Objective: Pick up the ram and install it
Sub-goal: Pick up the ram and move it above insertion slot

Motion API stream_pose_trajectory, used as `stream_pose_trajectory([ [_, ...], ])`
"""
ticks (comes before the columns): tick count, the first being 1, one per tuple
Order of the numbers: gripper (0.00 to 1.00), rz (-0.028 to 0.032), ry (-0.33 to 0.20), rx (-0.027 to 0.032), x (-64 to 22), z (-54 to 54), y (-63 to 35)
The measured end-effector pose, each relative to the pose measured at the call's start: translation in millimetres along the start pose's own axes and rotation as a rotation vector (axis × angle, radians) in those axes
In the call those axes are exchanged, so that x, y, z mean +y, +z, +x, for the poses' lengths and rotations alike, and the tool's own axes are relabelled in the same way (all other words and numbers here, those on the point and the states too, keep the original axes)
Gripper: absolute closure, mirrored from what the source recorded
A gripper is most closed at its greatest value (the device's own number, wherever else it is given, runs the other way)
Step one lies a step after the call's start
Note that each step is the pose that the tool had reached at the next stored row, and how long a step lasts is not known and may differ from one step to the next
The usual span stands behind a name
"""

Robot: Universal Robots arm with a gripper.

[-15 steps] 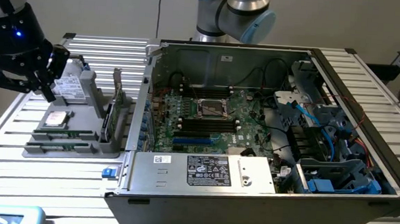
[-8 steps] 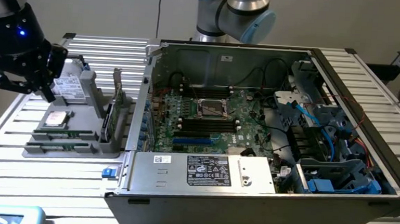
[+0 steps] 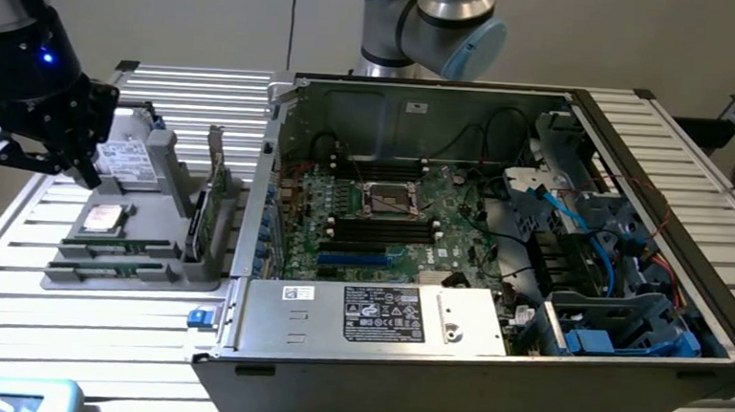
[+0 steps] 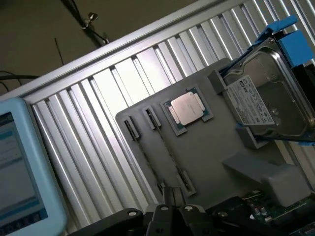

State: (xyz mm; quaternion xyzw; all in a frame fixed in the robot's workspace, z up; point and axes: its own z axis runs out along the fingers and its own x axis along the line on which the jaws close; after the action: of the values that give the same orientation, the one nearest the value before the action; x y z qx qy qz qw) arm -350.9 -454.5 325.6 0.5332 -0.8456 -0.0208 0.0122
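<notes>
Green ram (image 3: 116, 245) is noted seated in the grey holder (image 3: 149, 219) on the slatted table (image 3: 79, 327), to the exterior view's left of the opened computer case (image 3: 331, 386). The gripper (image 3: 64, 163) is observed fully closed, nothing gripped, above the holder near the hard drive (image 3: 125, 160).

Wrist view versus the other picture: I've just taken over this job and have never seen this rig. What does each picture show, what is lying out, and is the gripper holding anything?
The exterior view comes from a camera off the arm. The wrist view looks down from the arm's own wrist. The black gripper is closed, holds nothing, and hovers over a grey parts tray. The tray sits on the slatted table, beside the open computer case. On the tray are two ram sticks lying in slots, a processor chip, a hard drive and an upright expansion card.
</notes>
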Motion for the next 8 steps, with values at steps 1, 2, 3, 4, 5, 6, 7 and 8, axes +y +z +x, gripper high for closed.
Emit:
stream_pose_trajectory([
  [1, 0.89, 0.0006, -0.018, 0.0013, 0.0, 0.0, 0.1],
  [2, 0.89, 0.0014, -0.036, 0.0026, 0.0, 0.0, 0.1],
  [3, 0.89, 0.0024, -0.055, 0.0040, 0.0, 0.0, 0.2],
  [4, 0.89, 0.0035, -0.073, 0.0053, 0.0, 0.0, 0.2],
  [5, 0.89, 0.0049, -0.090, 0.0064, 0.0, 0.0, 0.2],
  [6, 0.89, 0.0063, -0.108, 0.0075, 0.0, 0.0, 0.3],
  [7, 0.89, 0.0082, -0.123, 0.0083, 0.0, 0.0, 0.3],
  [8, 0.89, 0.0105, -0.139, 0.0087, 0.0, 0.0, 0.4],
])
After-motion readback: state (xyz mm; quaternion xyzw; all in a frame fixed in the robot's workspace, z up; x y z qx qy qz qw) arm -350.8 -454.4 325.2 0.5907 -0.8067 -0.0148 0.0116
